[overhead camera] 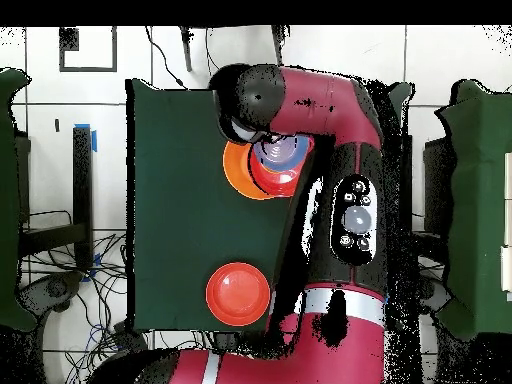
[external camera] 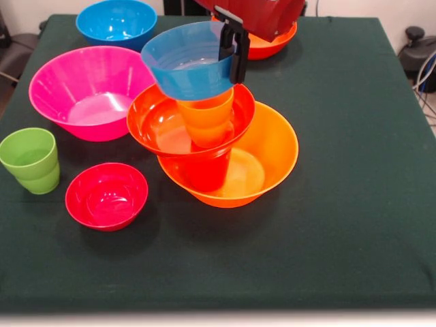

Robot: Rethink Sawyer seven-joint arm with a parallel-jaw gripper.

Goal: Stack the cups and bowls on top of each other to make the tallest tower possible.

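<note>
The tower stands mid-table: a wide orange bowl (external camera: 272, 153) holds a red-orange cup (external camera: 204, 174), which bears a red-orange bowl (external camera: 160, 126) with an orange cup (external camera: 208, 116) in it. My gripper (external camera: 231, 54) is shut on the right rim of a blue bowl (external camera: 184, 65), one finger inside and one outside. The blue bowl is tilted and sits on or just above the orange cup. In the overhead view the arm (overhead camera: 340, 130) covers only part of the tower; the orange bowl (overhead camera: 233, 170) and the blue bowl (overhead camera: 281, 152) show.
A pink bowl (external camera: 88, 92), a light green cup (external camera: 30, 160) and a crimson bowl (external camera: 105, 194) stand left of the tower. A second blue bowl (external camera: 116, 20) is at the back left. An orange bowl (external camera: 276, 41) lies behind the arm and also shows in the overhead view (overhead camera: 238, 293).
</note>
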